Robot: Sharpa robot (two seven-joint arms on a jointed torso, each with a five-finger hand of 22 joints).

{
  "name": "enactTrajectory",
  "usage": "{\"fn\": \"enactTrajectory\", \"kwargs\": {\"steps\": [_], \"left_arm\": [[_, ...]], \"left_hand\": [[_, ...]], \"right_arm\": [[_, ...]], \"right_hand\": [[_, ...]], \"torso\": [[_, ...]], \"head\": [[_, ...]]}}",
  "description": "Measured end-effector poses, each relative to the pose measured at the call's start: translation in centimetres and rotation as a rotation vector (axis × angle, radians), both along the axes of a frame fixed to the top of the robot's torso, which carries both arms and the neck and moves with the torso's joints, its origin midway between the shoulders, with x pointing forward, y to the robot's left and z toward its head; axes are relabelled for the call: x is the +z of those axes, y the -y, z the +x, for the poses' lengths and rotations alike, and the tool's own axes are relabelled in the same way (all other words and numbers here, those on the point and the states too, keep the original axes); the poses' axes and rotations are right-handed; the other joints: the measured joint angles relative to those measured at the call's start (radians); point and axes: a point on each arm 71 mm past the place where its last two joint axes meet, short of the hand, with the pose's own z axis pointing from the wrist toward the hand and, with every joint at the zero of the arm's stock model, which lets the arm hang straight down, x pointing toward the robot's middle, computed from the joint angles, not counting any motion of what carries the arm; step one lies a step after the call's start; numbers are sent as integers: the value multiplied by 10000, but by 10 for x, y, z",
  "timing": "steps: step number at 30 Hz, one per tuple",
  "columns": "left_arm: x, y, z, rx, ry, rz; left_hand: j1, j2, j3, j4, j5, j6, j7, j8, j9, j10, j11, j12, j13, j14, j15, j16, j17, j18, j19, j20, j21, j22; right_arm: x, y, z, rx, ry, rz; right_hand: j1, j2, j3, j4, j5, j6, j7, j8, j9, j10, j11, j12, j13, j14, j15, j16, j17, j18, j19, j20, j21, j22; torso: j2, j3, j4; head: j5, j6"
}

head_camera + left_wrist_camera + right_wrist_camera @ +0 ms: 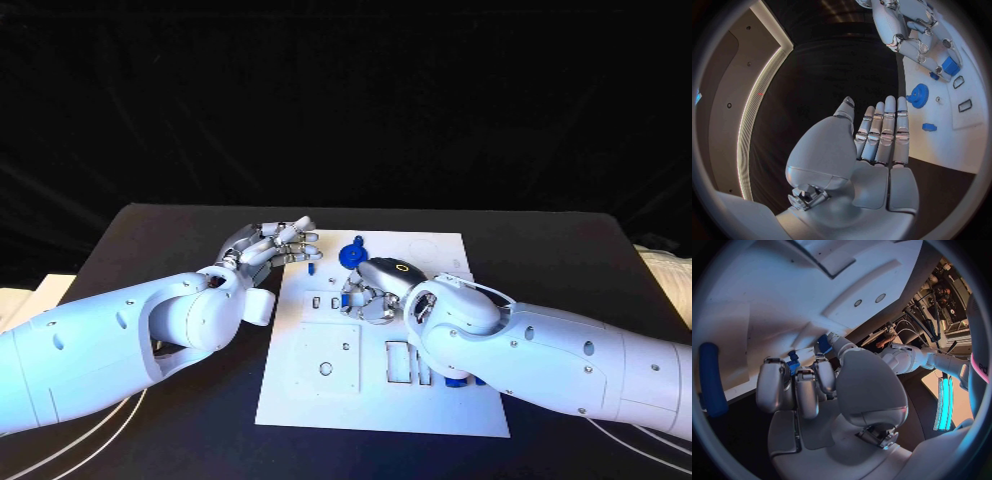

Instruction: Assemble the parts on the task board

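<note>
The white task board [433, 250] lies in the middle of the black table. My right hand [378, 290] hovers over the board's middle with its fingers curled, pinching a small blue part [793, 362] between thumb and fingers; the left wrist view shows that blue part [950, 65] at the fingertips. My left hand [274, 243] is by the board's far left corner, its fingers [882, 132] straight and side by side, holding nothing. A blue gear [356, 250] sits on the far end of the board, with a small blue piece [313, 268] to its left.
Rectangular slots [398, 362] and a square plate [326, 358] occupy the board's near half. A long blue peg [711, 380] lies by the board's right side, partly under my right forearm [548, 360]. Black table [173, 230] surrounds the board.
</note>
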Motion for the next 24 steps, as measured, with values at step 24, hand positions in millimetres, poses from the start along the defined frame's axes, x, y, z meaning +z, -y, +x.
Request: {"fn": "enactTrajectory", "kwargs": {"steps": [24], "left_arm": [[-1,-1,1,18,-29,20]], "left_hand": [[-41,41,0,0,0,0,0,0,0,0,0,0,0,0,0,0,-16,1,0,0,0,-10]], "right_arm": [[-2,2,0,-176,101,96]], "right_hand": [[-366,-585,-448,384,-390,-1019,337,-538,-103,-728,303,-986,-744,1,148,-177,-1,0,-261,242,-279,-513]], "torso": [[3,-2,3]], "head": [[-80,14]]}}
